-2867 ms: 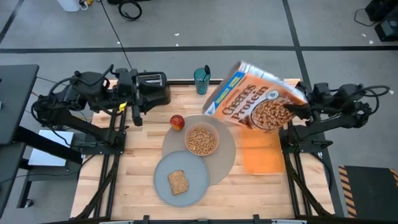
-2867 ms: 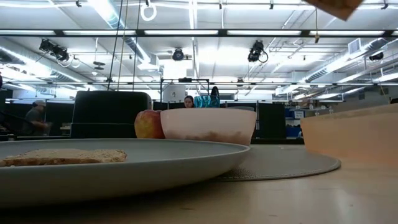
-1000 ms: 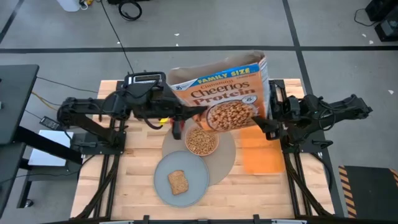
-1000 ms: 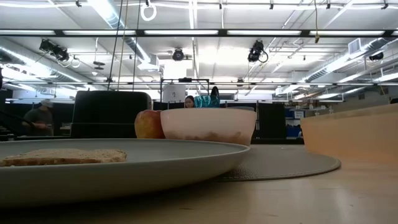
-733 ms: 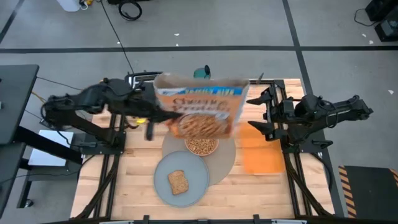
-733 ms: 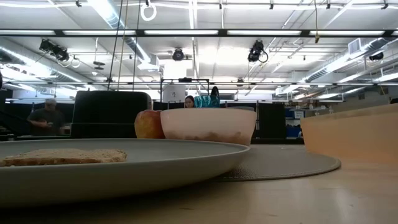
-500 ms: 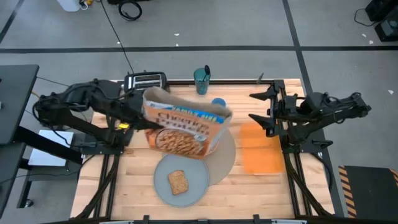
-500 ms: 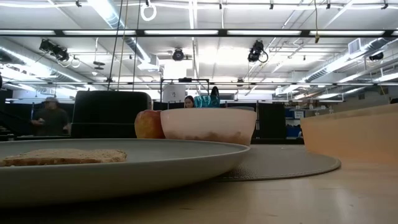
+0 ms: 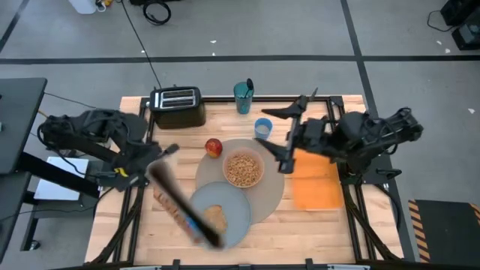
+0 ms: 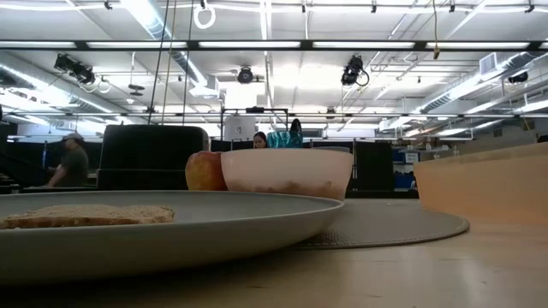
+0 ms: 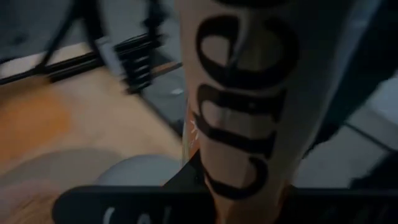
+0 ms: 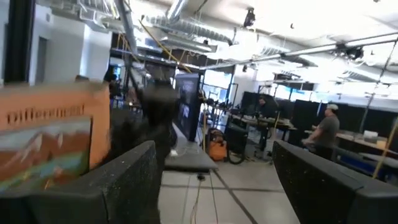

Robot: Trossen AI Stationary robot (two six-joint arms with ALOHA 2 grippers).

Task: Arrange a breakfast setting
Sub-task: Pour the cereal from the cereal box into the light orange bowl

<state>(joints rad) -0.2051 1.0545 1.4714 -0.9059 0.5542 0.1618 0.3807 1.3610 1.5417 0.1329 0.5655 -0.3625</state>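
Cereal box [image 9: 184, 206] handed over: left gripper [image 9: 154, 171] now clamps it high above plate's left edge; right gripper [image 9: 289, 139], fingers spread empty, near bowl [image 9: 244, 169]. Pouring done.

A black toaster [image 9: 177, 106] stands at the back of the wooden bench [image 9: 322, 232], well apart from the right fingers [image 9: 289, 112] and behind the left fingers [image 9: 166, 150]. A teal cup [image 9: 243, 97] with something dark in it sits at the back edge, near the right fingers. An orange rectangular mat [image 9: 315, 184] lies flat just beside and below them. Across the room beyond the bench, a person [image 10: 68, 162] stands among dark screens, and another person [image 12: 326, 130] stands by a desk.
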